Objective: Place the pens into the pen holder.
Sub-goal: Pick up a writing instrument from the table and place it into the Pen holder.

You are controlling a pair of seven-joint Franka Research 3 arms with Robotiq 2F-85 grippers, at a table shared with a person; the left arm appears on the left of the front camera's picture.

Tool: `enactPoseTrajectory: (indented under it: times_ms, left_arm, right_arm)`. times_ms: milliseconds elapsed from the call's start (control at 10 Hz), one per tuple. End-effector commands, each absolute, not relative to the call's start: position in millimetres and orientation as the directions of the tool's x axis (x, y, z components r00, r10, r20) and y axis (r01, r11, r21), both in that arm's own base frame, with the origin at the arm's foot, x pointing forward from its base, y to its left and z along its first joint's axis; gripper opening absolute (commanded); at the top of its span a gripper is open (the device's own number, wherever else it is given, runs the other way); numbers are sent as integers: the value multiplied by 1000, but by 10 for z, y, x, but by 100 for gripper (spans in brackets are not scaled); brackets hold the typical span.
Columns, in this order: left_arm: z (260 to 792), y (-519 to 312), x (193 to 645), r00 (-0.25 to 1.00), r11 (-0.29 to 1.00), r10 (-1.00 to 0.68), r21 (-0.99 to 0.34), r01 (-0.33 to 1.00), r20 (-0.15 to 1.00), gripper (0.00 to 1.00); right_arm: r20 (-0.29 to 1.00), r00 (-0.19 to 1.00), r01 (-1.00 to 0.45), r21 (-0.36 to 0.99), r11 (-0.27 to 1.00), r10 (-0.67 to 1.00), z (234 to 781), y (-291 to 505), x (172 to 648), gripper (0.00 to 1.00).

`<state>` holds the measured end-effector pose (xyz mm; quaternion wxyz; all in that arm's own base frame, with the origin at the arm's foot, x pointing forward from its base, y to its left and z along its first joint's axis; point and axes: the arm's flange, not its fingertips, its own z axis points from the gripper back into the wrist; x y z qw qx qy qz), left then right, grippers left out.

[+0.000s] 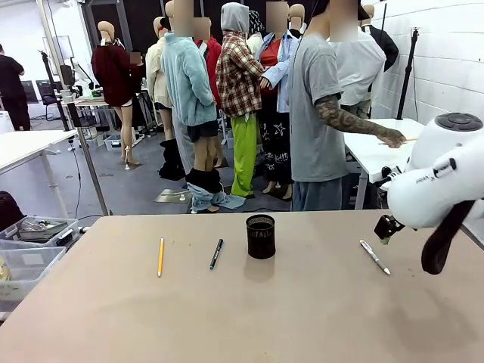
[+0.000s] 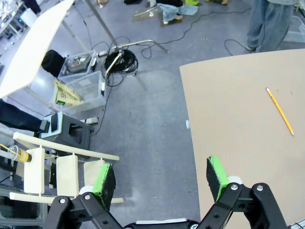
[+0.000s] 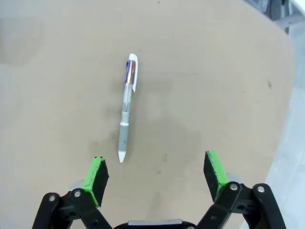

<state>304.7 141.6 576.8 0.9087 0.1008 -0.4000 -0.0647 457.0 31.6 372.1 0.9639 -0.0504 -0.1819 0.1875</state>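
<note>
- Tan table in a busy workshop; a person stands beyond its far edge, turned toward a white side table with one hand on it
- Off the table's left edge: clear plastic bins of clutter on the grey floor, a coil of cable and a pale slatted rack
- Pen holder stands upright near mid-table, nothing beside it touching
- Black-and-blue pen lies just left of the holder, apart from it; yellow pencil lies further left, roughly parallel
- Whitish pen lies right of the holder, well apart, under the right arm
- The table around all three is bare, so nothing blocks them
- Left gripper: jaws spread wide, nothing held; it straddles the table's left edge, one pad over the floor and one over the tabletop
- The pencil is ahead of that gripper and off to one side, well apart from both fingers
- Right gripper: jaws spread wide, holding nothing, facing down at the tabletop
- The whitish pen lies lengthwise away from it, tip end nearest, clip end farthest
- Its tip sits just beyond the fingertips, close to the finger on the view's left and inside the gap line; not touching, since the fingers are still well above the table
</note>
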Motion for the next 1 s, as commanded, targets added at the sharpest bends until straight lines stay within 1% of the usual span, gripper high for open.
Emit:
enactPoseTrajectory:
  times_ms: [0,300,500,900]
  left_arm:
    - [5774,1419,3054,667,970,-200,240,32,718,100]
    - [5774,1419,3054,667,970,-200,240,32,718,100]
    - [5774,1419,3054,667,970,-200,240,32,718,100]
    - [5774,1419,3054,667,970,-200,240,32,718,100]
  right_arm:
    - [278,882,-369,-96,925,381,3588,425,4908,100]
    - [199,900,-387,-46,921,388,3423,483,5147,100]
    - [157,905,-400,-1,917,395,3288,476,5233,100]
    - [103,912,-401,27,916,396,3082,468,5342,100]
